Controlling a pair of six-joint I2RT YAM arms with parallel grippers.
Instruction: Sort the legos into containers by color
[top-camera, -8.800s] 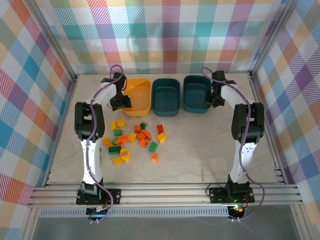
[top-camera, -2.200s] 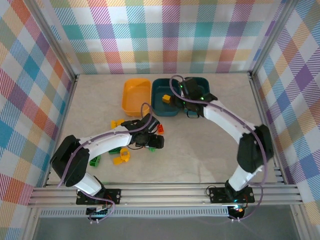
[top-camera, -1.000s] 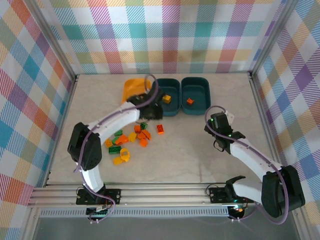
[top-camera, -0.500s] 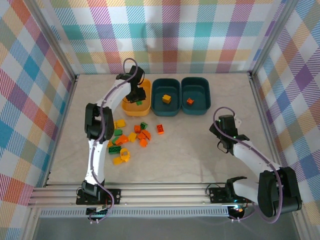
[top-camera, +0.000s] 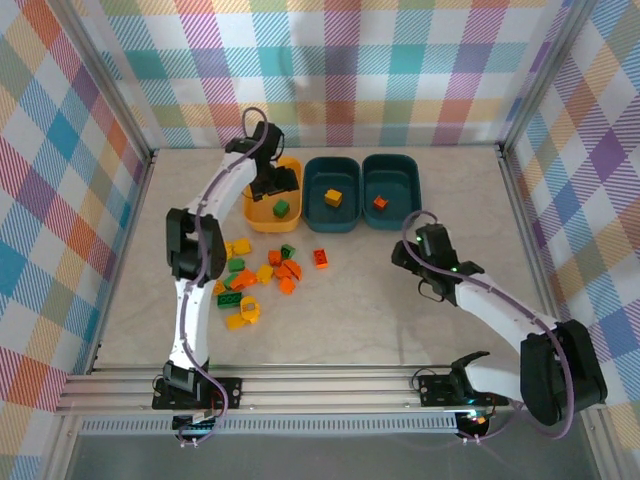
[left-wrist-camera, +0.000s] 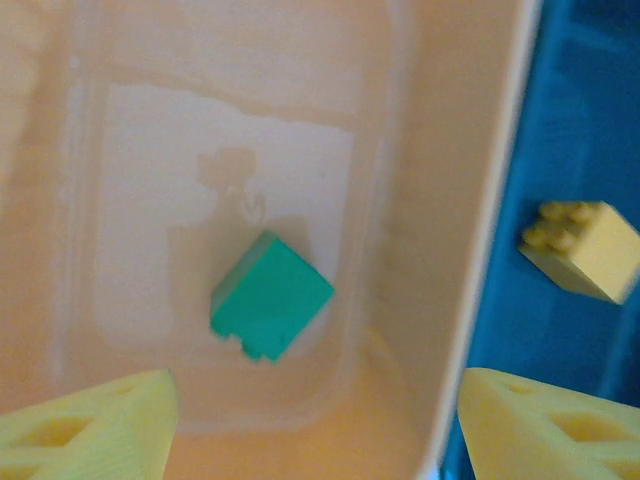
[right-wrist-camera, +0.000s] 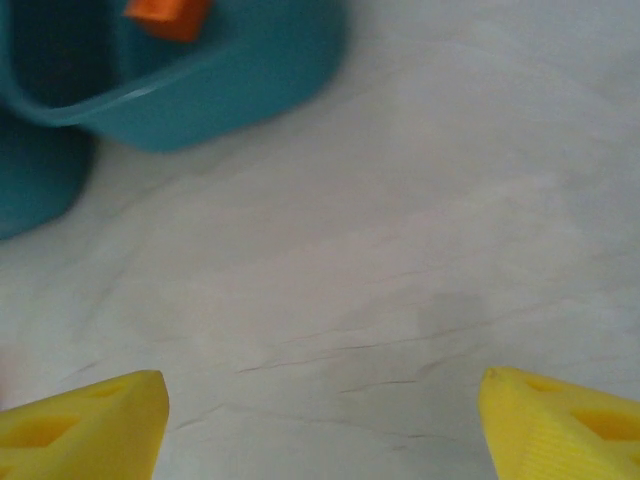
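My left gripper (top-camera: 283, 187) (left-wrist-camera: 315, 440) hangs open over the yellow-orange container (top-camera: 262, 205) (left-wrist-camera: 420, 300). A green lego (top-camera: 281, 208) (left-wrist-camera: 270, 295) lies loose on that container's floor, ahead of the fingertips and apart from them. The middle teal container (top-camera: 332, 215) (left-wrist-camera: 590, 120) holds a yellow lego (top-camera: 333, 198) (left-wrist-camera: 585, 245). In the right teal container (top-camera: 392, 220) (right-wrist-camera: 220, 85) lies an orange lego (top-camera: 380, 202) (right-wrist-camera: 165, 15). My right gripper (top-camera: 410, 262) (right-wrist-camera: 320, 430) is open above bare table, just in front of that container. A pile of loose legos (top-camera: 265, 275) lies in front of the yellow-orange container.
The three containers stand in a row at the back of the table, their walls touching. An orange-red brick (top-camera: 320, 258) lies at the right edge of the pile. Bare tabletop (top-camera: 400, 320) stretches right of the pile. Checked walls and a metal frame surround the table.
The left gripper has opened and the green lego now lies in the yellow-orange container. The right gripper has moved away from the containers toward the front of the table.
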